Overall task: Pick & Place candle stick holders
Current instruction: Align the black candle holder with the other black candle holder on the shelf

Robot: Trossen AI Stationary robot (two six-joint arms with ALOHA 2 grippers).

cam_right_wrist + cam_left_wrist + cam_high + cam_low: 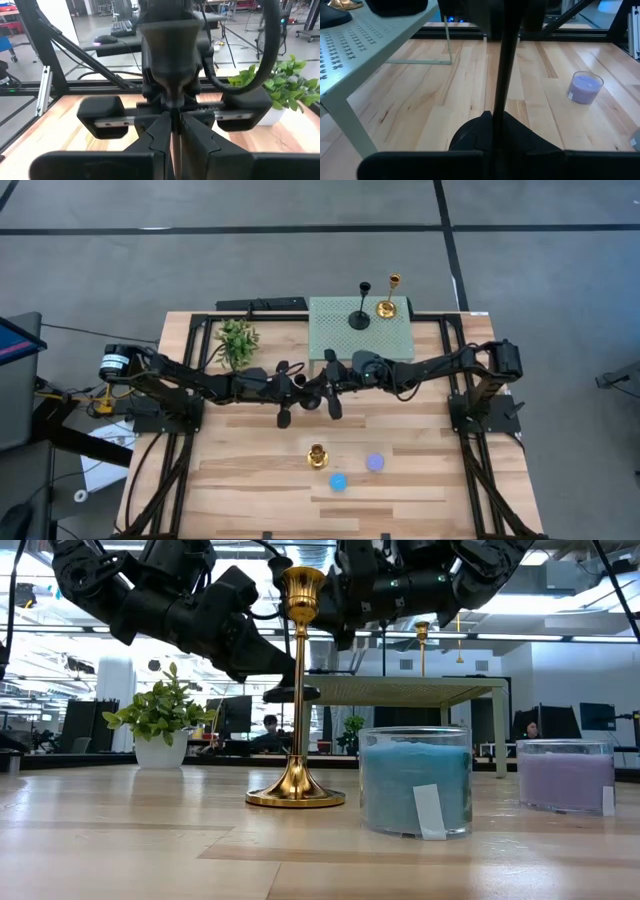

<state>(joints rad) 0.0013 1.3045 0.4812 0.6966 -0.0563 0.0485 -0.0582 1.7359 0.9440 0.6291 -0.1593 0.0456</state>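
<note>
One matte black candlestick holder point(506, 60) is upright in the air over the table's middle, between my two grippers. My left gripper point(298, 390) and my right gripper point(322, 385) face each other, and both are shut on its stem. Its round base point(290, 693) shows below them, and its top flare point(170, 55) above my right fingers. A second black holder point(360, 315) and a gold one point(388, 305) stand on their bases on the green stand point(335, 340). Another gold holder point(318, 457) stands on its base on the table near the front. My left gripper pinches the black holder's stem point(496, 107) between its two fingers. The fingers come level from the table's left and lie across the stem. The holder is upright, its base clear of the table. My right gripper pinches the same stem point(173, 107) between its two fingers, just below the top flare. The fingers come level from the table's right and lie across the stem.
A blue candle jar point(338, 481) and a purple one point(375, 463) stand near the front gold holder. A potted green plant point(237, 340) stands at the back left beside the stand. People sit in the room beyond the table.
</note>
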